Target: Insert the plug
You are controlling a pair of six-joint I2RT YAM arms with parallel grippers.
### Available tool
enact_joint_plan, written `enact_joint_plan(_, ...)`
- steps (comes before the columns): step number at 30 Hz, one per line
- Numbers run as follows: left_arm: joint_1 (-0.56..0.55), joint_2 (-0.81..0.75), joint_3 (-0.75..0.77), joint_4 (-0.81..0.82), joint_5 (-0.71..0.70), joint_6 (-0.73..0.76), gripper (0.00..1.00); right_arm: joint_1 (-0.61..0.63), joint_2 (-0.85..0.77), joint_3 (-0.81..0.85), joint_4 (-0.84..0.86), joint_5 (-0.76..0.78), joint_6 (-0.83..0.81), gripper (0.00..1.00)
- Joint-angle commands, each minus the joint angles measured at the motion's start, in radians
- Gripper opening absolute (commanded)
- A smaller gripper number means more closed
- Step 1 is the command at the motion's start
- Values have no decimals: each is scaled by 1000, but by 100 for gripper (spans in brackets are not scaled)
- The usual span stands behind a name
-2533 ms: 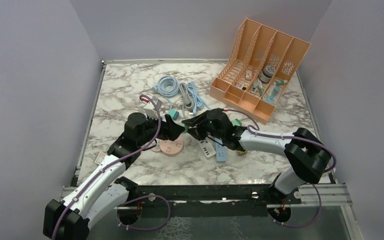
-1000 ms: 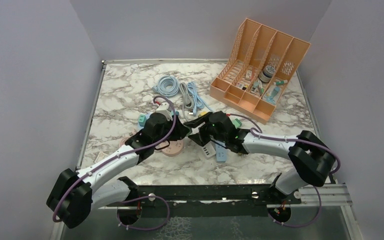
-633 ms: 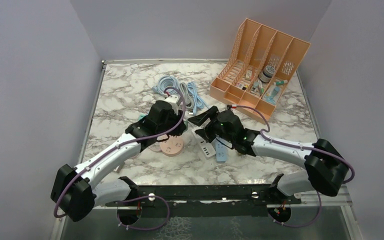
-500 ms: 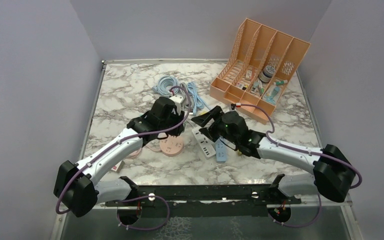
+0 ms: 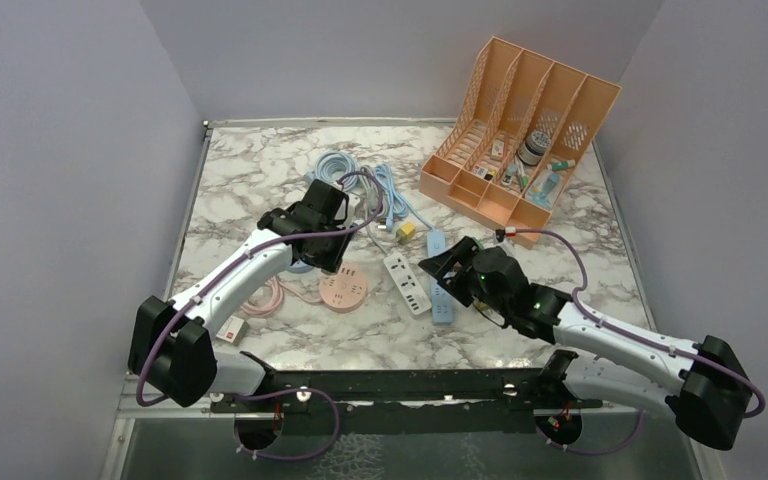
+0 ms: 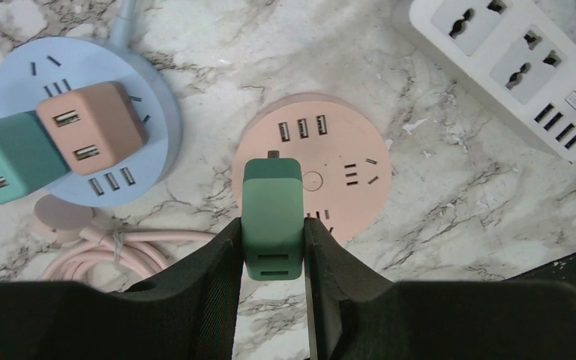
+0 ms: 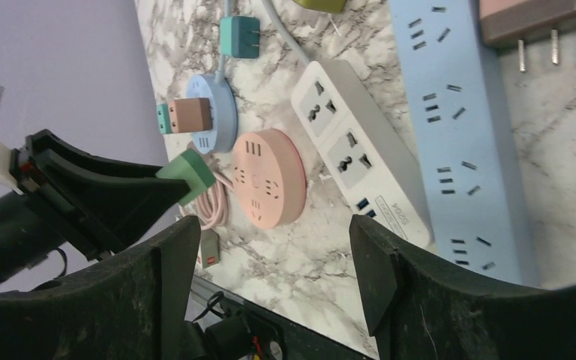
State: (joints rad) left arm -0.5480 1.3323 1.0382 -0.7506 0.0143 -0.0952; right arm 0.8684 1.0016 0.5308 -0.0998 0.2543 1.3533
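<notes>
Pinching green plug (image 6: 272,217) over pink hub (image 6: 345,176), left jaws; wrist views only.

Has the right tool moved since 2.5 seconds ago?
Yes. The right tool has pulled back rightward. It was reaching over the white power strip and now hangs open over the blue power strip beside it.

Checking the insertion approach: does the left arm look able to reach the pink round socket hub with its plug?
Probably yes: the left fingers hold the green plug close to the pink hub, with nothing between them.
</notes>
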Motion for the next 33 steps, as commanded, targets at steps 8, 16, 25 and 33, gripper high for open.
enact_joint_plan(8,26,26,61,-131,-50,-29,20,-5,-103,-26,-148,65,0,72)
enact_joint_plan(16,26,98,114,-199,-55,-43,21,-5,-99,-33,-160,50,0,71)
enact_joint_plan(25,25,155,120,-214,-17,-46,23,-5,-95,-48,-155,45,10,70)
enact_joint_plan(33,25,201,121,-213,40,-49,23,-5,-93,-52,-154,54,20,70)
